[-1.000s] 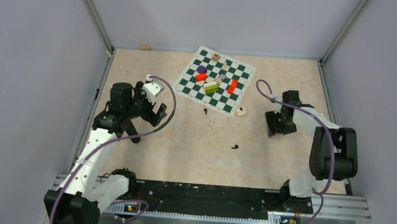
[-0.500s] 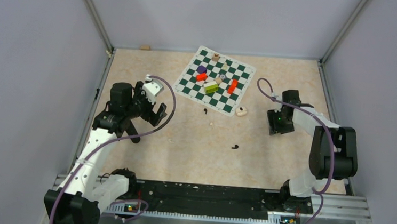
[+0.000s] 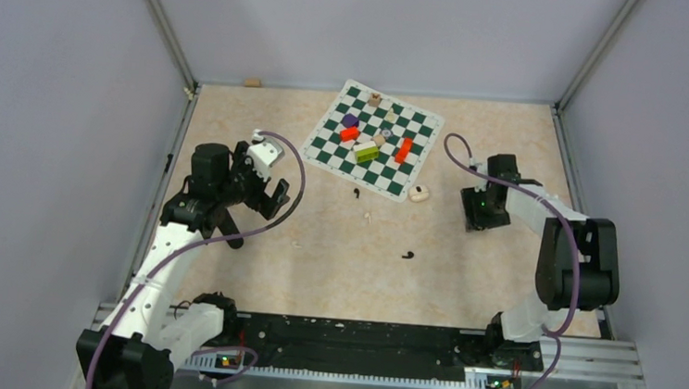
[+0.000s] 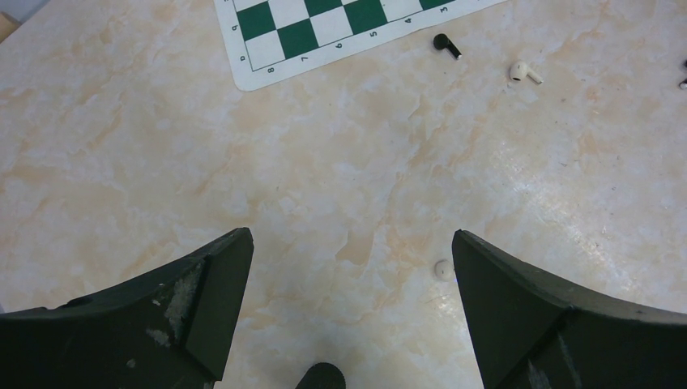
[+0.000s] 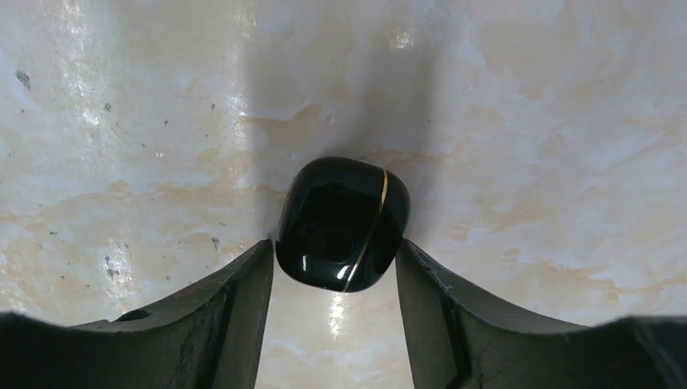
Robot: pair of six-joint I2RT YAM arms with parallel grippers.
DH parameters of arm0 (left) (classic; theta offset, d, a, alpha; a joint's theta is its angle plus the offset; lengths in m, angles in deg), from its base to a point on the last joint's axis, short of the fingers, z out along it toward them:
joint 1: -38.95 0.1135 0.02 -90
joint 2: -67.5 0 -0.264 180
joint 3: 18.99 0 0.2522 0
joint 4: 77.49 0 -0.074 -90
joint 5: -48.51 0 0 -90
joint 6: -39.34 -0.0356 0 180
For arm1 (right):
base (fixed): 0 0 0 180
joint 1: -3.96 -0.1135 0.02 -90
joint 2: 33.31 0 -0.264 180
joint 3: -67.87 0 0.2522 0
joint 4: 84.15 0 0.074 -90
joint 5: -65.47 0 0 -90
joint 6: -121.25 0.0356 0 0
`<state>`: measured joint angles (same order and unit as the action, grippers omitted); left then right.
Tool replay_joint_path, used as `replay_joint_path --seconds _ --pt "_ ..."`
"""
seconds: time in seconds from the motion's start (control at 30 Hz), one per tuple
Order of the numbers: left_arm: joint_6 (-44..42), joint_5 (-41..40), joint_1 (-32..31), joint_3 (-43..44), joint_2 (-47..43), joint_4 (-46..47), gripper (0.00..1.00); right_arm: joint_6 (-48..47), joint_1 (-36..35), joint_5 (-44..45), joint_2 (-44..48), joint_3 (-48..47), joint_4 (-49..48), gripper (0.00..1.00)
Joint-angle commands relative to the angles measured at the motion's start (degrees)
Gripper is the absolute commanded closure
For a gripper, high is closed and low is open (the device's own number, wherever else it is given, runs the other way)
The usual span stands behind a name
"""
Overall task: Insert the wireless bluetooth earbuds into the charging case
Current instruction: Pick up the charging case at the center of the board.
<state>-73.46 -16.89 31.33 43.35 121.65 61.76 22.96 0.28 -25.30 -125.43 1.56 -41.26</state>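
The charging case, a glossy black pod with a thin gold seam, lies on the marble table. My right gripper has its two fingertips pressed against the case's left and right sides. In the top view the right gripper hides the case. One black earbud lies just below the chessboard and also shows in the left wrist view. The other black earbud lies mid-table. My left gripper is open and empty above bare table at the left.
A green-and-white chessboard with several coloured blocks lies at the back. A white earbud case sits by its lower corner. A white earbud and a second white earbud lie on the table.
My right gripper has shifted slightly to the left and farther back. The left arm has not moved.
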Motion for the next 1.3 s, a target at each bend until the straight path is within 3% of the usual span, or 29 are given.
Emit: replay_joint_path --seconds 0.0,0.23,0.37,0.53,0.63,0.73,0.97,1.1,1.27 --pt "0.35 0.11 -0.38 1.52 -0.16 2.15 0.01 0.52 -1.04 2.77 -1.36 -1.96 -2.20 0.45" --pt "1.58 0.36 -0.74 2.14 0.47 3.08 0.01 -1.15 -1.73 3.27 1.84 -1.57 -3.23 0.70" --pt "2.69 -0.01 -3.01 5.55 4.32 4.70 0.01 -5.55 -6.11 -1.74 9.62 -1.50 -3.26 0.70" --pt "3.66 2.43 -7.28 17.31 14.69 2.64 0.01 -14.88 -20.77 -2.99 18.09 -3.71 -3.65 0.70" --pt "9.64 8.64 -8.62 26.87 21.82 1.64 0.01 -18.86 -27.73 -4.73 20.13 -6.23 -5.15 0.69" --pt "16.35 16.89 -10.04 33.48 27.56 2.74 0.01 -20.07 -29.95 -8.47 21.31 -8.08 -7.49 0.69" --pt "26.82 23.69 -16.64 32.81 33.98 9.06 0.01 -25.04 -36.56 -4.56 30.70 3.84 -20.20 0.68" --pt "33.18 27.42 -18.63 33.57 37.92 11.95 0.01 -24.45 -36.85 -5.76 33.53 6.58 -22.98 0.68" --pt "32.76 28.40 -21.22 35.30 40.81 10.47 0.01 -23.69 -36.92 -5.52 33.37 7.15 -24.22 0.68"
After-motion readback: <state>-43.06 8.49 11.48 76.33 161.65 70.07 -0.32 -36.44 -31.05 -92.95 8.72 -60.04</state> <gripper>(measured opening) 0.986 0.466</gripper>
